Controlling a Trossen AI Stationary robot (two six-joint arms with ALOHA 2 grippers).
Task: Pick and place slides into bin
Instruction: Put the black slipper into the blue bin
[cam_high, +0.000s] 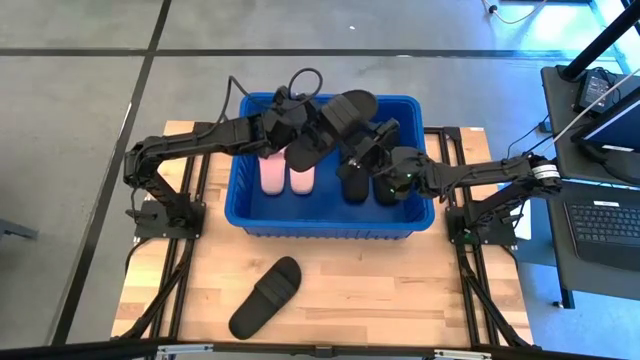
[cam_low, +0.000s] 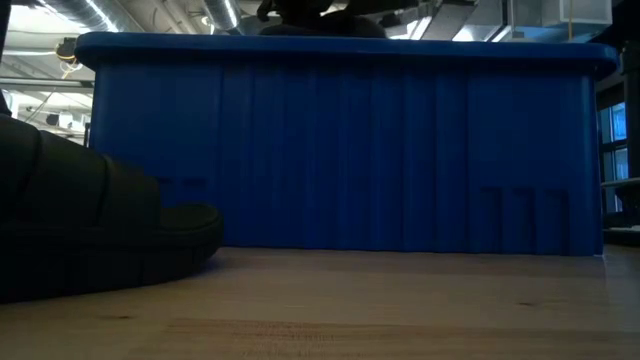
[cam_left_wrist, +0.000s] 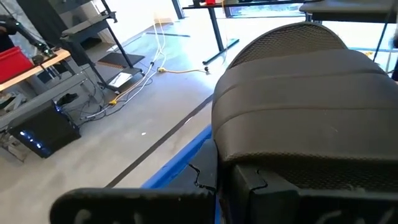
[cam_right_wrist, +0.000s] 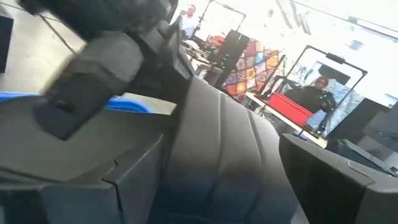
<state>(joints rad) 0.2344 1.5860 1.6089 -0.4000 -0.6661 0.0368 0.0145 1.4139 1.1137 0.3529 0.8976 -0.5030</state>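
The blue bin (cam_high: 325, 222) stands mid-table with a pink pair of slides (cam_high: 286, 178) and a black pair (cam_high: 368, 188) lying on its floor. Above it hangs another black slide (cam_high: 332, 122), with my left gripper (cam_high: 293, 124) shut on it. My right gripper (cam_high: 362, 150) is open, and its fingers (cam_right_wrist: 81, 186) stand on either side of that slide's ribbed strap (cam_right_wrist: 217, 143). I cannot tell whether they touch it. One more black slide (cam_high: 265, 297) lies sole-down on the wood near the front edge, seen large in the low view (cam_low: 90, 225). My left gripper holds the raised black slide at its side, beside the wide strap (cam_left_wrist: 292, 106), coming roughly level from the table's left. The slide itself hides the place of contact. The slide is lifted clear above the bin, lying slantwise with its strap up.
The bin's tall ribbed wall (cam_low: 340, 150) fills the low view. Black rail frames (cam_high: 180, 250) run along both table sides. A desk with a laptop (cam_high: 605, 215) stands off the right edge. Bare wood (cam_high: 400, 300) lies in front of the bin.
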